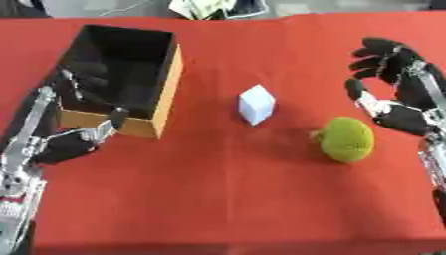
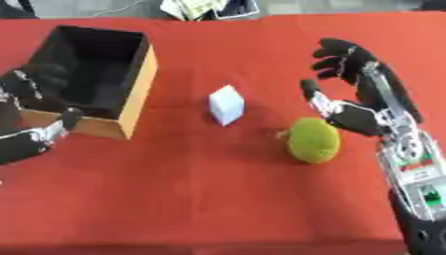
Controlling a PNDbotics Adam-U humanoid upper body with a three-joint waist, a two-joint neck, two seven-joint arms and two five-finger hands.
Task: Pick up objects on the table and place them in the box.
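Box (image 1: 131,74) of cardboard with a dark inside stands open at the left of the red table (image 1: 218,199), close to its far-left edge. The left hand (image 1: 74,142) hovers above the box's near left part, its fingers (image 1: 83,82) in the air over the opening, thumb above the near wall. A small white cube (image 1: 256,103) sits in the middle, with bare cloth all round it. Right of it lies a round green fruit (image 1: 348,139). The right hand (image 2: 357,94) hangs just beyond the fruit, spread wide, holding nothing. Papers (image 1: 209,7) lie past the far edge.
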